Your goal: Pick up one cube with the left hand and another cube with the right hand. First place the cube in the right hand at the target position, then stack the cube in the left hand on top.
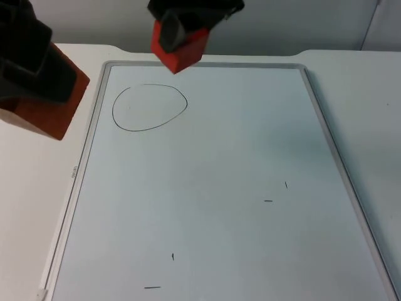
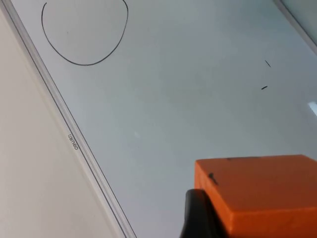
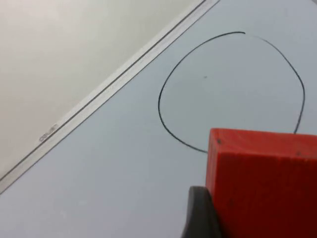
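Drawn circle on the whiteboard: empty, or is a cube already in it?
Empty. The drawn circle encloses bare board; the right gripper holds the red cube above it.

The left gripper (image 1: 30,63), at ten o'clock in the top view, is a matte black block with flat, angular faces and hard edges. The right gripper (image 1: 180,30), at twelve o'clock, is equally black, with a dark grey, slab-like finger (image 1: 169,34). Each wrist view shows a black fingertip (image 2: 198,216) (image 3: 200,214) with a rounded, smooth, unmarked end.
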Robot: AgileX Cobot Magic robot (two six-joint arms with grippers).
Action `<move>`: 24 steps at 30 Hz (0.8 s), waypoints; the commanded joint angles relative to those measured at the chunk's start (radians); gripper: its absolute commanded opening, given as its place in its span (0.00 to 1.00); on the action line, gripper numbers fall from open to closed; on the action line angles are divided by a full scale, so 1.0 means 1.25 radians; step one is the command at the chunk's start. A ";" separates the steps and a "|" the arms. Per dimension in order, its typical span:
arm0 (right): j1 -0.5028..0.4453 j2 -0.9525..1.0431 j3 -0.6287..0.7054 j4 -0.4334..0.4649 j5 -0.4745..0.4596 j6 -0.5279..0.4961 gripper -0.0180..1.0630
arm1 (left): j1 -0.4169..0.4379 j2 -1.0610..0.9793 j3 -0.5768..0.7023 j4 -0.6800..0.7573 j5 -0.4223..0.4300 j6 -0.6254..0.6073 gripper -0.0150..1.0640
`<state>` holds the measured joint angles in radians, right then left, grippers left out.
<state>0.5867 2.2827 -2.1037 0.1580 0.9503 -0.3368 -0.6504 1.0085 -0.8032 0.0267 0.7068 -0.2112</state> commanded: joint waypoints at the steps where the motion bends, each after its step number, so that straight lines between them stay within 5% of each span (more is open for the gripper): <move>1: 0.007 0.050 -0.048 -0.003 -0.015 0.006 0.01 | -0.005 -0.007 0.001 -0.009 -0.005 -0.006 0.01; 8: 0.007 0.208 -0.202 -0.021 -0.024 0.040 0.01 | -0.005 -0.007 0.001 -0.017 -0.003 -0.006 0.01; 24: 0.008 0.255 -0.217 -0.018 -0.110 0.040 0.01 | -0.005 -0.007 0.001 -0.017 -0.003 -0.006 0.01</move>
<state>0.5917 2.6011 -2.3680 0.1303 0.8247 -0.2912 -0.6504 1.0085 -0.8032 0.0140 0.7099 -0.2112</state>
